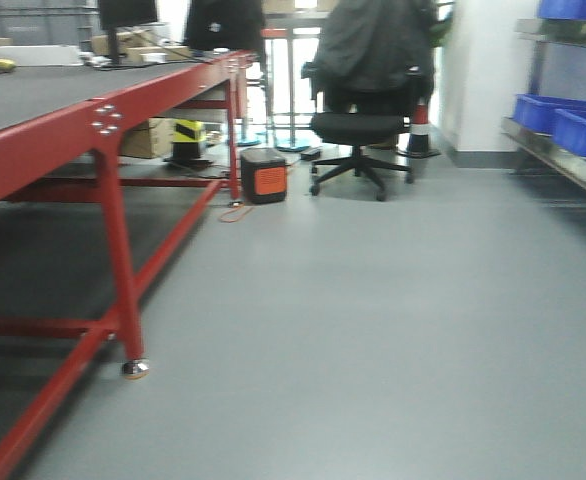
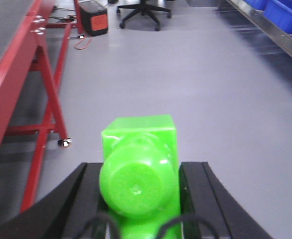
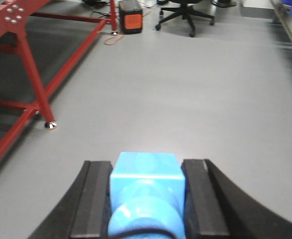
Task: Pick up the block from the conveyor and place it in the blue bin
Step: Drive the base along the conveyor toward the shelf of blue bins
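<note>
Lower centre: green block (image 2: 138, 134) pinched in left gripper (image 2: 142, 172), blue block (image 3: 145, 199) in right gripper (image 3: 146, 164). Probably light, rigid, slick; best held across flat sides.

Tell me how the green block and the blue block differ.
The green block is lime; the blue block is sky blue. The green block sits in the left gripper, the blue block in the right gripper. The green block's round end shows whole; the blue block's is cut off by the picture's edge. Both have a square far end and are gripped on two sides.
</note>
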